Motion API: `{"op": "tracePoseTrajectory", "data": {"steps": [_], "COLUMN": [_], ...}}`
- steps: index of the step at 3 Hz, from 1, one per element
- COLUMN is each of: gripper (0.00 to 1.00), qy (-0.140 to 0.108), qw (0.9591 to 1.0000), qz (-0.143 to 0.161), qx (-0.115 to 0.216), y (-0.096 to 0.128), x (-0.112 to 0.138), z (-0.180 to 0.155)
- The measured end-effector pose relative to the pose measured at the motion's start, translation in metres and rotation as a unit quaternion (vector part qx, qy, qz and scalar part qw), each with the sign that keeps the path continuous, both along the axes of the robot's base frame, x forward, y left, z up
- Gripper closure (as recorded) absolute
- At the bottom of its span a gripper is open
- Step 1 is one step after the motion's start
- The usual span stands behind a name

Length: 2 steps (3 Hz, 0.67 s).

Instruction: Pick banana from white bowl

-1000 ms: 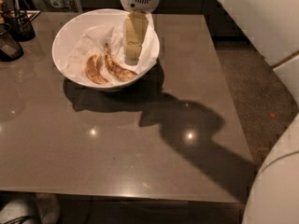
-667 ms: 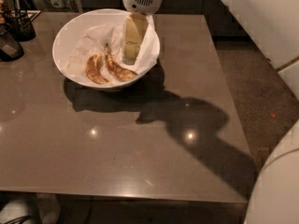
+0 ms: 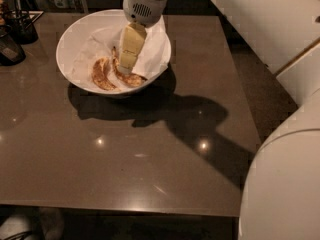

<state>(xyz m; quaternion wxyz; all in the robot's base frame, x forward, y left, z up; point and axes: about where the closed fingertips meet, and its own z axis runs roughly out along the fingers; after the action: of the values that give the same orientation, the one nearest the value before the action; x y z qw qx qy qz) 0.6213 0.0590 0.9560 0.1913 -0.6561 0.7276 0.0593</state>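
Observation:
The white bowl [image 3: 67, 41], lined with crumpled white paper, stands at the back of the brown table. Two spotted bananas lie in it. The longer banana [image 3: 131, 79] lies right of centre, its thin dark stem pointing away from me. The shorter curled one [image 3: 100, 75] lies to its left. My gripper [image 3: 126, 68] hangs down above the bowl from the far side. Its cream tip is right over the longer banana's middle and hides part of it. I cannot tell whether it touches the banana.
A black holder [image 3: 22, 26] and another dark object [image 3: 9, 51] stand at the table's back left, close to the bowl. My white arm and body [image 3: 280, 179] fill the right side. The table's right edge [image 3: 246, 109] drops to dark floor.
My gripper has moved left and down. The bowl and both bananas have not moved.

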Motion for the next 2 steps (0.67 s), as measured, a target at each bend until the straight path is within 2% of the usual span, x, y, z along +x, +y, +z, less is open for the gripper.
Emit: {"op": "tracePoseTrajectory", "data": {"steps": [2], "gripper": [0.00], "qy": [0.054], "qw": [0.9978], "qz": [-0.034], "qx": [-0.019], "y": [0.007], "x": [0.018], "z": [-0.029]}}
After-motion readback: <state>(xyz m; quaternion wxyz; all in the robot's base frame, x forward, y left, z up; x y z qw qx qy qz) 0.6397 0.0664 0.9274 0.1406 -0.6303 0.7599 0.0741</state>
